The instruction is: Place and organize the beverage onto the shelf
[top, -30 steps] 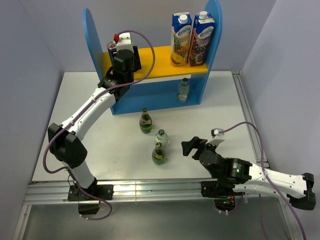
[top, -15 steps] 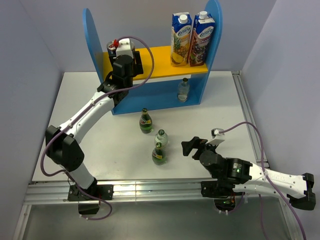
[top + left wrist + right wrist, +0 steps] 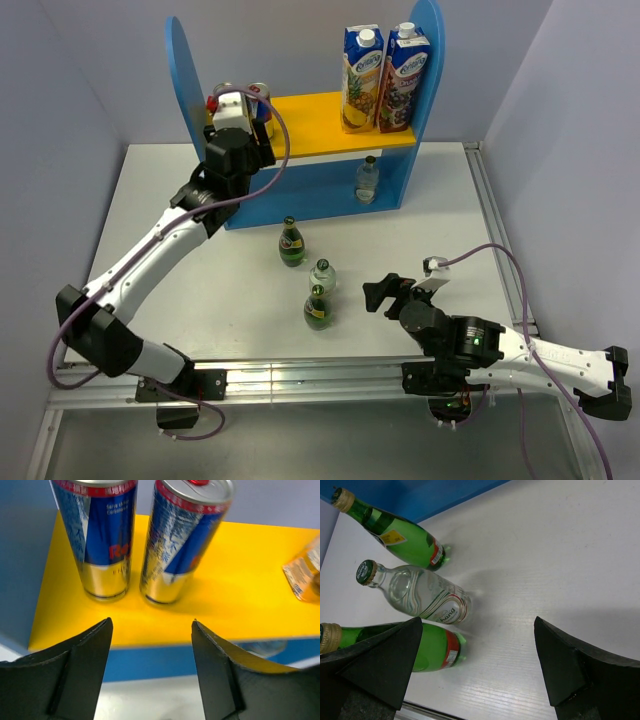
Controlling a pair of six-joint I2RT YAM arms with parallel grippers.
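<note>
Two blue-and-silver cans (image 3: 102,545) (image 3: 180,540) stand side by side at the left end of the shelf's yellow upper board (image 3: 320,110). My left gripper (image 3: 151,622) is open just in front of the board's edge, clear of both cans, with nothing between its fingers. On the table stand two green bottles (image 3: 291,243) (image 3: 318,308) with a clear bottle (image 3: 322,275) between them. Another clear bottle (image 3: 367,180) stands on the lower level. My right gripper (image 3: 477,622) is wide open and empty, low over the table to the right of the bottles (image 3: 420,597).
Two tall juice cartons (image 3: 362,80) (image 3: 404,78) fill the right end of the upper board. Blue round-topped side panels (image 3: 183,70) flank the shelf. A metal rail (image 3: 300,380) runs along the table's near edge, and walls close in on both sides.
My left gripper opened, let go of a can on the upper board and drew back toward the near left, so both cans now show. The right arm has not moved.
</note>
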